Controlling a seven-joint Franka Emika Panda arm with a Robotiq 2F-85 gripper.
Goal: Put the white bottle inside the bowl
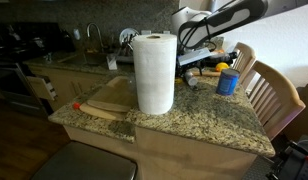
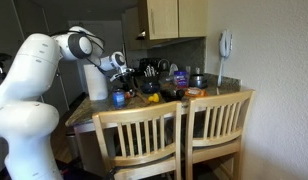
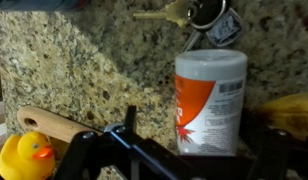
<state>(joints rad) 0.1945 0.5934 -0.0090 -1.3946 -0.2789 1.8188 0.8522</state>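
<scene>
The white bottle (image 3: 209,100), with an orange label and a barcode, fills the centre of the wrist view over the granite counter. It stands between my gripper's dark fingers (image 3: 194,140). The left finger shows a gap beside the bottle and the right side is in shadow, so the gripper looks open around it. In both exterior views the gripper (image 1: 197,55) (image 2: 124,75) is down at the cluttered far part of the counter, and the bottle is too small to pick out there. I can make out the bowl in the second exterior view.
A big paper towel roll (image 1: 154,72) stands mid-counter beside a wooden board (image 1: 104,100). A blue container with a dark top (image 1: 227,80) is near the gripper. A yellow rubber duck (image 3: 24,155), keys (image 3: 199,12) and a banana (image 3: 289,108) surround the bottle. Wooden chairs (image 2: 184,130) line the counter edge.
</scene>
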